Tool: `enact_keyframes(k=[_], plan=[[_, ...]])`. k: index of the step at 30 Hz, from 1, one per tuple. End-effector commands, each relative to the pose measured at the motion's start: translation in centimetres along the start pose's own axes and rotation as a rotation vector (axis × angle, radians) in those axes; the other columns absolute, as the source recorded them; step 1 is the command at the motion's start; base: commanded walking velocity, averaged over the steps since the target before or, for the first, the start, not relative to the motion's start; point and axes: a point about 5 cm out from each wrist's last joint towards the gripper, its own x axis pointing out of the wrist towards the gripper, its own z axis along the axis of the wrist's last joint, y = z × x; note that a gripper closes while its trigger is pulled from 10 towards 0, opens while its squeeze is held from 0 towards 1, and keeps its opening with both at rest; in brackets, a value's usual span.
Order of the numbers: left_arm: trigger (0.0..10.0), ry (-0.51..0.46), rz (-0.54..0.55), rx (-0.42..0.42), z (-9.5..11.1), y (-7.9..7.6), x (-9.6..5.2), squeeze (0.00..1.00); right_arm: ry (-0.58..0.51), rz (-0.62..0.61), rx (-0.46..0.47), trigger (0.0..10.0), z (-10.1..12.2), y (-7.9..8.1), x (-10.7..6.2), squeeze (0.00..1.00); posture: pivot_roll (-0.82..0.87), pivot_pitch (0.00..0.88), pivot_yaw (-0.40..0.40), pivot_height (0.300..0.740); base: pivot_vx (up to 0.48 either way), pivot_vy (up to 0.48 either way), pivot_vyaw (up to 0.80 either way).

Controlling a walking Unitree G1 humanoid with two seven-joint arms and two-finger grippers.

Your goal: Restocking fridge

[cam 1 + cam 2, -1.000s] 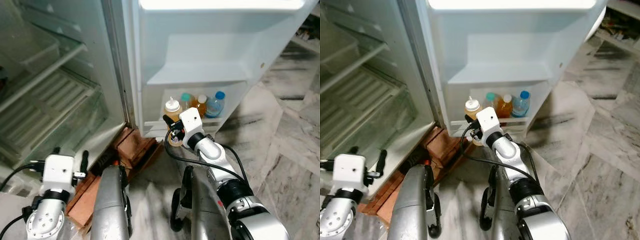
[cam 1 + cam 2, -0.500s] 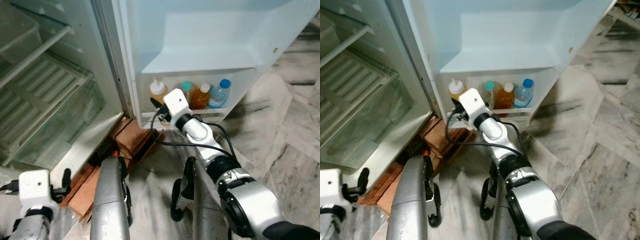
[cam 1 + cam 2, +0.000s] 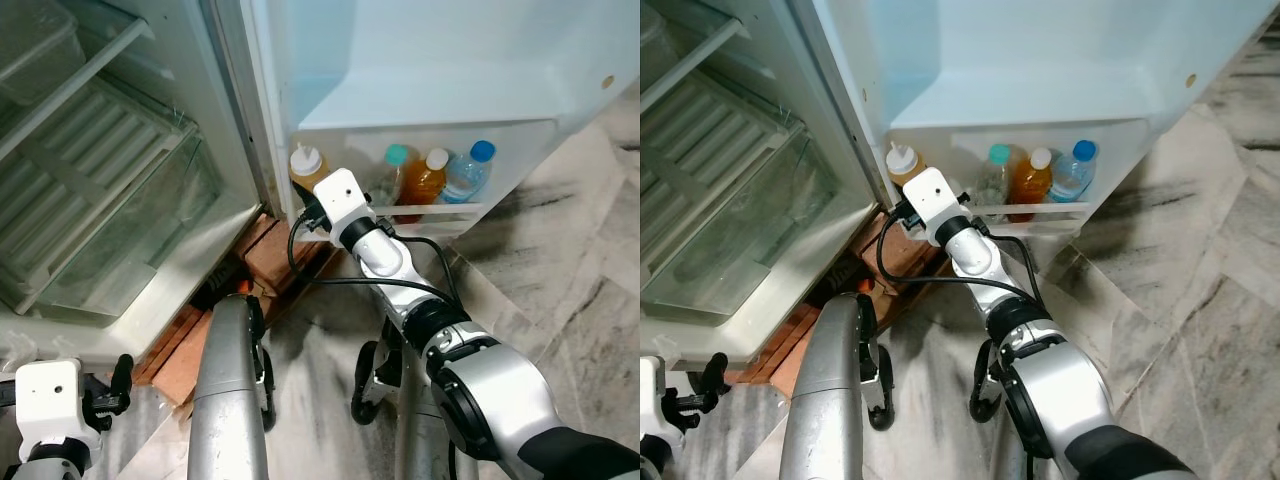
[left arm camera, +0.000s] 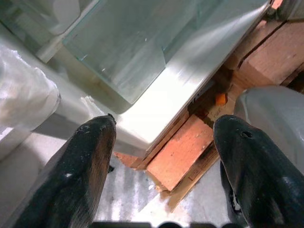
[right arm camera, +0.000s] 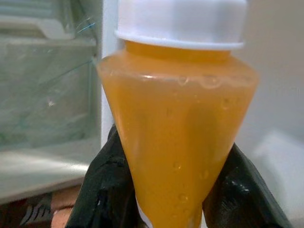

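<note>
While right gripper point(image 5: 161, 190) clamps squeeze bottle point(image 5: 178, 123) (base hidden)

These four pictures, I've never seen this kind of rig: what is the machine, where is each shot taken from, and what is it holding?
It is a humanoid robot with two silver arms, standing at an open fridge. The two wide pictures come from cameras in its head, looking down. The other two come from cameras on each wrist, looking along two black fingers. The right gripper is shut on an orange squeeze bottle with a white cap, at the bottom door shelf, where three more bottles stand. The left gripper hangs open, low by the bricks under the fridge.
</note>
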Motion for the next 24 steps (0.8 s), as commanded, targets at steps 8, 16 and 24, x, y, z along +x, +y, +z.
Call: enact_keyframes(k=[8, 16, 24], plan=[[10.0, 0.05, 0.0, 0.014, -0.3, 0.6, -0.9, 0.0, -0.075, -0.067, -0.215, 10.0, 1.3, -0.9, 0.6, 0.0, 0.45, 0.395, 0.068, 0.51, 0.0, 0.0, 0.0], [10.0, 0.05, -0.001, 0.013, -0.3, 0.3, -1.0, 0.0, -0.038, -0.114, -0.331, 10.0, 1.4, -1.0, 1.2, 0.0, 0.46, 0.401, 0.057, 0.51, 0.0, 0.0, 0.0], [10.0, 0.059, -0.005, 0.01, -0.5, 0.1, -1.3, 0.0, -0.026, -0.097, -0.519, 10.0, 1.1, -0.5, 1.3, 0.0, 0.47, 0.411, 0.051, 0.51, 0.0, 0.0, 0.0]])
